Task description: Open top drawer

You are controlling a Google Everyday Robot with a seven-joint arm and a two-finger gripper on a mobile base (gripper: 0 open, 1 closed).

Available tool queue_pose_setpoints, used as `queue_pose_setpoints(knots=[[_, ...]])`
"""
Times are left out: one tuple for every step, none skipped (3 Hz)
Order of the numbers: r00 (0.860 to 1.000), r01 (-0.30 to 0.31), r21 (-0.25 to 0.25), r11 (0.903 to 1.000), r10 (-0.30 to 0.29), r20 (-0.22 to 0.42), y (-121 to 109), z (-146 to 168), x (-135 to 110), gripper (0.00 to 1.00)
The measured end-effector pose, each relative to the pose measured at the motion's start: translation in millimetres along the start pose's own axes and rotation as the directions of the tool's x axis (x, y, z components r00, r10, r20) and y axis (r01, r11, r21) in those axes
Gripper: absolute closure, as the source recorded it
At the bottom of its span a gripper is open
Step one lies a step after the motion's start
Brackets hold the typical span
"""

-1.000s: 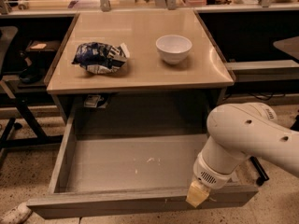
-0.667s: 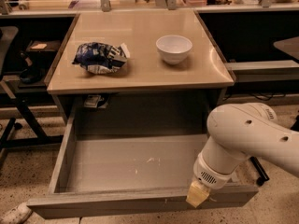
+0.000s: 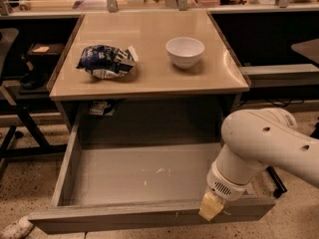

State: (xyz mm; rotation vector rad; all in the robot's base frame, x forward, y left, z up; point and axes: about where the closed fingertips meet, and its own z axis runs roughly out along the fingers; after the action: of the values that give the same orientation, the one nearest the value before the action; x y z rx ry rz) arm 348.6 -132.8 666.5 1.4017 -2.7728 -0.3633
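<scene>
The top drawer (image 3: 124, 176) stands pulled far out from under the beige table, showing a shallow grey interior with a few white flecks. Its grey front panel (image 3: 114, 218) runs along the bottom of the view. My gripper (image 3: 211, 206) sits at the right end of that front panel, at its top edge, below my white arm (image 3: 264, 143). The arm covers the drawer's right side and back right corner.
On the beige tabletop (image 3: 149, 78) lie a blue and white snack bag (image 3: 105, 61) on the left and a white bowl (image 3: 185, 51) on the right. Dark benches stand on both sides. A speckled floor (image 3: 30, 183) surrounds the drawer.
</scene>
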Motion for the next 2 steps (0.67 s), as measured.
queue_pose_setpoints(knots=[[1.0, -0.008, 0.008, 0.9999, 0.008, 0.006, 0.1, -5.2, 1.6, 1.0], [1.0, -0.018, 0.02, 0.9996, 0.017, 0.014, 0.1, -13.4, 4.5, 1.0]])
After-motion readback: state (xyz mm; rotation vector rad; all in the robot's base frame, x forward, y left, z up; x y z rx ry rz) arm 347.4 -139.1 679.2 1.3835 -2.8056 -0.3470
